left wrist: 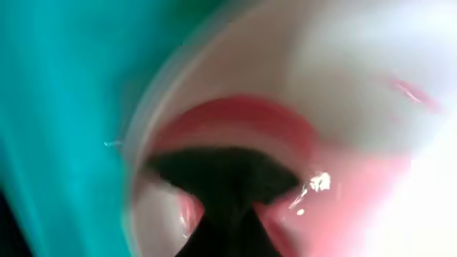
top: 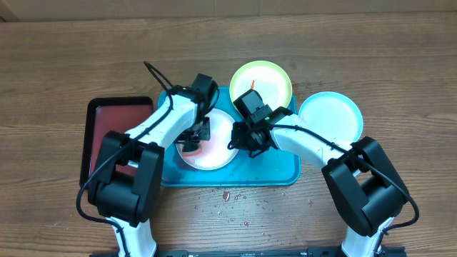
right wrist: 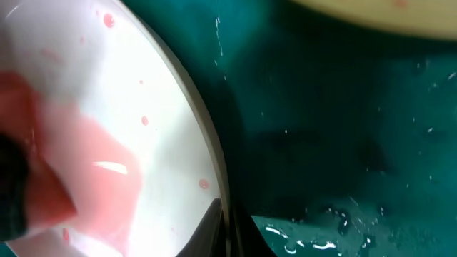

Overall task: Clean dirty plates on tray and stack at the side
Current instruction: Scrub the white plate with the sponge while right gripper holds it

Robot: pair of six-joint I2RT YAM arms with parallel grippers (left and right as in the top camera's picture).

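The table (top: 71, 57) is brown wood with long streaks in it, and the big blue-green tray (top: 285, 173) sits flat on it near the middle. A smaller dark red tray (top: 114, 118) with a black rim lies on the wood right beside the big tray's left side. A light blue plate (top: 330, 118) lies just to its right, and a green plate (top: 260, 80) rests at its far edge, partly over the rim. On the bare wood just in front of the big tray, little red bits (top: 227, 195) are scattered about.
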